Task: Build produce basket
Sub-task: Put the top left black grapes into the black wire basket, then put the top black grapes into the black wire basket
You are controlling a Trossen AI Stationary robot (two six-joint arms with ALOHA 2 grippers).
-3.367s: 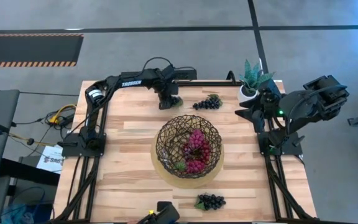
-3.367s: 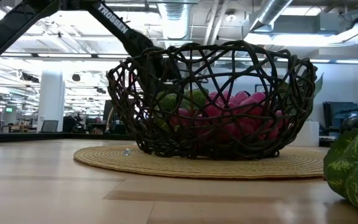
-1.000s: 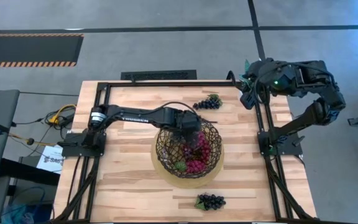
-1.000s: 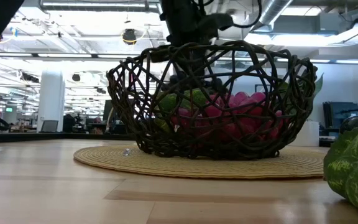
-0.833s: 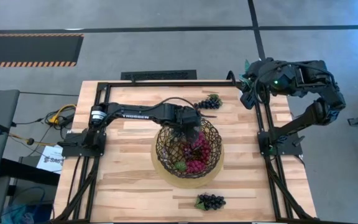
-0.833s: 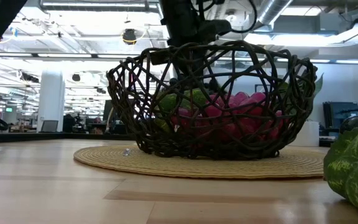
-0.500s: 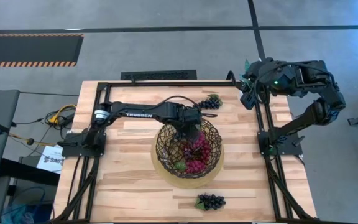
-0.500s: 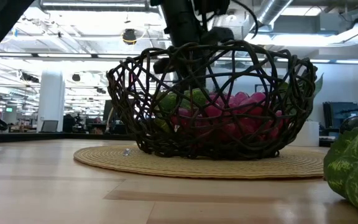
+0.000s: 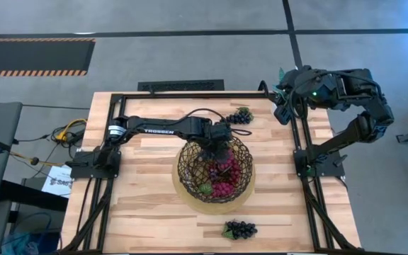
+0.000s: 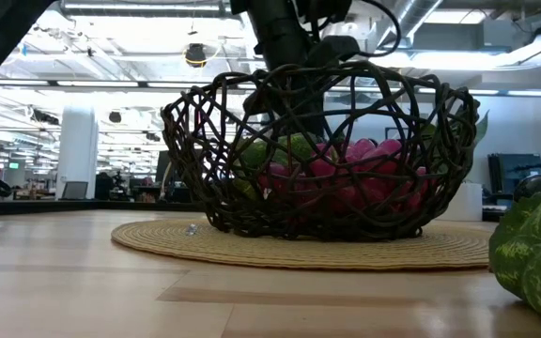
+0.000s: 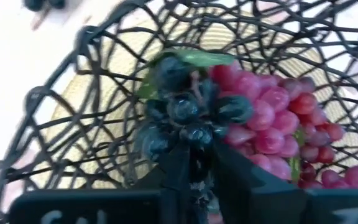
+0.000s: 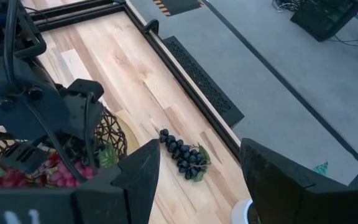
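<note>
Overhead coverage places the basket at the middle of the tabletop, with the left pincer reaching over its far rim, one dark grape bunch lying near the far edge and another dark bunch near the near edge. Only the left wrist view shows what that pincer carries: a third dark purple bunch with a green leaf sits between its narrowly parted fingers, hanging inside the woven bowl just above the red-magenta grapes piled there. The low view shows the left arm coming down into the basket from above, with pink grapes and green leaves visible through the strands, but the grip itself is hidden by the weave. The right pincer is raised over the far right corner of the tabletop, well apart from the basket; the right wrist view shows its fingers spread wide and holding nothing, with the far dark bunch on the wood between them in the distance.
</note>
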